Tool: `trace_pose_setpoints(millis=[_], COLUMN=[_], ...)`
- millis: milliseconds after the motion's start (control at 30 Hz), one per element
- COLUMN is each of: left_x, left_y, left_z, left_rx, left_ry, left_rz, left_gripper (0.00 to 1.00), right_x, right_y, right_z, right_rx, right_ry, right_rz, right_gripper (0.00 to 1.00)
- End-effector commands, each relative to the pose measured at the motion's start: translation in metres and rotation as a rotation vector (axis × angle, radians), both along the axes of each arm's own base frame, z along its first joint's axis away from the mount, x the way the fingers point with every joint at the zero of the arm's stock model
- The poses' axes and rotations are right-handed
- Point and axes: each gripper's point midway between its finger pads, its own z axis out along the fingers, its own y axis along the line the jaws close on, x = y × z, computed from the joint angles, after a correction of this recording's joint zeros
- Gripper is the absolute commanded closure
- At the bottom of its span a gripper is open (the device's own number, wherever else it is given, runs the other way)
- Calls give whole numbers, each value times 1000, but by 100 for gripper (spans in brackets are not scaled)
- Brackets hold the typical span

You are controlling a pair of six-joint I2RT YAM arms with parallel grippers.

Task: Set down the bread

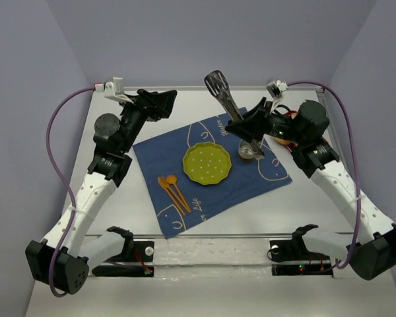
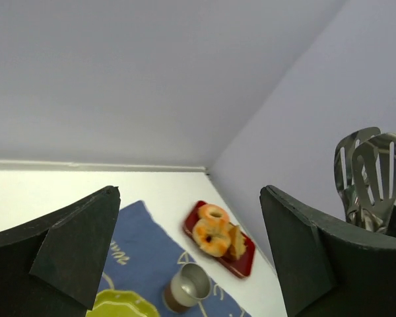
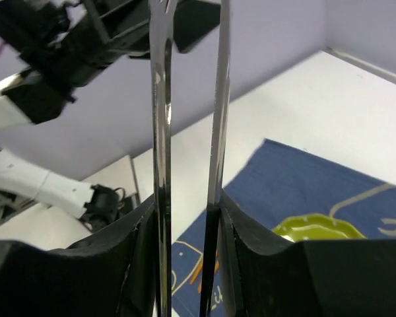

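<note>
Barely begun: left gripper (image 2: 191, 231) gapes empty; right gripper (image 3: 188, 221) clamps empty tongs (image 3: 160, 132); green plate (image 1: 208, 163), to its left, lies bare.

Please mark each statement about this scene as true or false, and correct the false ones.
1. The right gripper holds metal tongs. True.
2. The green plate has food on it. False: nothing lies on it.
3. The left gripper is open and holds nothing. True.
4. The doughnuts lie on the blue cloth. False: they lie on a red tray.
5. The orange cutlery lies on the plate. False: it lies on the cloth, beside the plate.
</note>
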Motion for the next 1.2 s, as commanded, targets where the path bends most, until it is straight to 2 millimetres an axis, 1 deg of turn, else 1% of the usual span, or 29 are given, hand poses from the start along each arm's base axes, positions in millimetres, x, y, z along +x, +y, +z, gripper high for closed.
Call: trace_pose_setpoints(millis=[0,33,67,100,133,167,200,233,300,333,400,433,467,500,567,600,667,733,900,1033,1100,1133,1167], left_x=[9,10,10,8,9,9,9,9,9,9,10,10,10,10,10,10,10,10,13,15,16,16,17], left_y=[50,61,70,80,90,102,113,117,122,123,123,123,123,123,123,122,124,124,125,125,124,123,122], left_z=[-23,-28,-41,-46,-54,-68,-77,-84,-97,-105,-113,-118,-122,-125,-129,-132,-133,-136,-145,-146,-148,-148,-147], left_rx=[39,47,77,85,91,111,125,133,143,151,161,169,170,176,177,183,186,189,204,210,209,211,214], left_ry=[79,100,151,176,206,256,277,295,329,345,364,374,385,389,395,400,401,401,419,421,423,422,419], left_rz=[227,282,325,369,417,481,525,542,553,549,544,544,544,542,540,539,545,549,550,547,544,533,529], left_gripper=[1,1,1,1,1,1,1,1,1,1,1,1,1,1,1,1,1,1,1,1,1,1,1], right_x=[29,33,37,43,47,51,54,56,60,63,66,67,69,67,65,60,57,55,44,39,40,44,44], right_y=[-40,-46,-51,-64,-72,-80,-93,-101,-117,-132,-147,-157,-169,-177,-184,-186,-199,-217,-240,-268,-272,-269,-269], right_z=[-24,-29,-33,-43,-49,-54,-67,-73,-83,-95,-111,-127,-138,-154,-165,-172,-178,-179,-192,-201,-204,-203,-206], right_rx=[-170,-196,-218,-262,-276,-287,-309,-314,-301,-300,-307,-336,-350,-384,-407,-436,-469,-488,-505,-519,-507,-493,-504], right_ry=[133,155,171,203,225,250,298,321,374,418,477,533,575,631,676,703,733,751,832,894,916,925,933], right_rz=[-332,-372,-412,-483,-523,-562,-610,-640,-691,-715,-751,-790,-834,-859,-882,-884,-938,-1017,-1081,-1152,-1154,-1124,-1121], right_gripper=[58,56,55,54,54,54,53,53,54,54,54,54,54,54,54,54,54,54,51,49,48,47,47])
